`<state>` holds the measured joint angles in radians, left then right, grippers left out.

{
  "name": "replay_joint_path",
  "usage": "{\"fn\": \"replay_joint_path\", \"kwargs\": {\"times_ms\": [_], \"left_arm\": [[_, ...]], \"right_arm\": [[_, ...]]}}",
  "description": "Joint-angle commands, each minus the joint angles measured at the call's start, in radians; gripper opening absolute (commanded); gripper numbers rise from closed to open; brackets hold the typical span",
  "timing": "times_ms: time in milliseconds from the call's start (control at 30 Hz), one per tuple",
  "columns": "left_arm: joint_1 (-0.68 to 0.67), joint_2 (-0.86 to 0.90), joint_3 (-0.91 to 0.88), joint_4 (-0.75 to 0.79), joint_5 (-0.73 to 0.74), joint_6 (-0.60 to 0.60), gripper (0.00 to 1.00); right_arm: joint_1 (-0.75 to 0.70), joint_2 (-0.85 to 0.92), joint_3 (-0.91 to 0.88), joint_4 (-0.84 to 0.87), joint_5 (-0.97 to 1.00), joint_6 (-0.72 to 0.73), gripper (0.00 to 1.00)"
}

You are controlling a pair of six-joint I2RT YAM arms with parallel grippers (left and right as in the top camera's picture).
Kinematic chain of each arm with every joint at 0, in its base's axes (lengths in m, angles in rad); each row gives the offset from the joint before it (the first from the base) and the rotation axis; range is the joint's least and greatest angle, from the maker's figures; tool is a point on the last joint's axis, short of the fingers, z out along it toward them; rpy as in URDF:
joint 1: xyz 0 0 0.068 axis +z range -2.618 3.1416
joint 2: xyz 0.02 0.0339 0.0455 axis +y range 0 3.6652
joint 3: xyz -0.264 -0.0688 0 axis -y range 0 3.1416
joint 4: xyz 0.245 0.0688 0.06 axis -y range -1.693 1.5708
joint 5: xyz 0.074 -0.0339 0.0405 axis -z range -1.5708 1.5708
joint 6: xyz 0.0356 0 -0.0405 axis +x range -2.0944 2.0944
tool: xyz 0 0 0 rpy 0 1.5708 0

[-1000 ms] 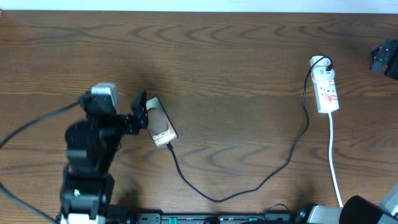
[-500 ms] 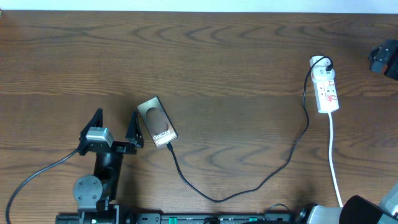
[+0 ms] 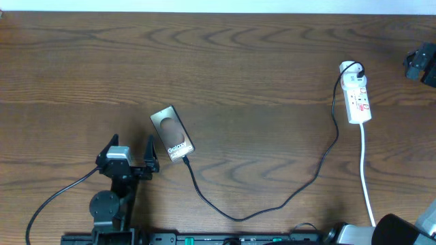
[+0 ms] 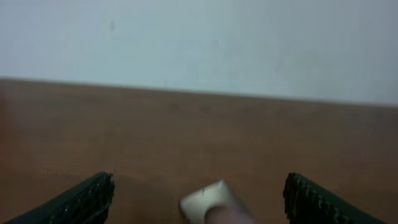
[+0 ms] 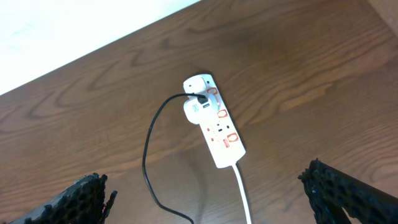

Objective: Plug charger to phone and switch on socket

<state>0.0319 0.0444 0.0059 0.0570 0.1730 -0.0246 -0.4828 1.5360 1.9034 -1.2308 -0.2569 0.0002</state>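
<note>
The phone [image 3: 172,133] lies flat on the brown table, tilted, its text side up. It shows blurred between my left fingers in the left wrist view [image 4: 214,204]. The charger [image 3: 293,192], a thin black cable, runs from the phone's lower short edge in a loop to the socket [image 3: 357,95], a white strip with red markings at the right. My left gripper [image 3: 129,151] is open and empty, just left of and in front of the phone. My right gripper [image 5: 208,193] is open, high above the socket [image 5: 212,123] and the charger [image 5: 148,155].
The socket's white cord [image 3: 366,184] runs to the front edge. My right gripper shows at the right edge of the overhead view. A black bar [image 3: 204,238] lies along the front edge. A pale wall [image 4: 199,43] lies beyond the table's far edge.
My left arm has drawn back toward the front edge, away from the phone's left side. Its fingers now stand apart from the phone. The phone, charger and socket have not moved.
</note>
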Motion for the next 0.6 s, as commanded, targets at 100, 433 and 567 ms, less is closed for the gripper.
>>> {"fn": "replay_joint_path", "kwargs": {"times_ms": [100, 433, 567], "left_arm": [[0.024, -0.043, -0.002, -0.117, -0.010, 0.059, 0.88], [0.024, -0.043, -0.002, -0.116, -0.006, 0.051, 0.88], [0.024, -0.039, -0.002, -0.116, -0.006, 0.051, 0.88]], "right_arm": [[0.008, -0.012, 0.006, 0.000, 0.000, 0.014, 0.99], [0.008, -0.012, 0.006, 0.000, 0.000, 0.014, 0.99], [0.008, -0.012, 0.006, 0.000, 0.000, 0.014, 0.99]]}}
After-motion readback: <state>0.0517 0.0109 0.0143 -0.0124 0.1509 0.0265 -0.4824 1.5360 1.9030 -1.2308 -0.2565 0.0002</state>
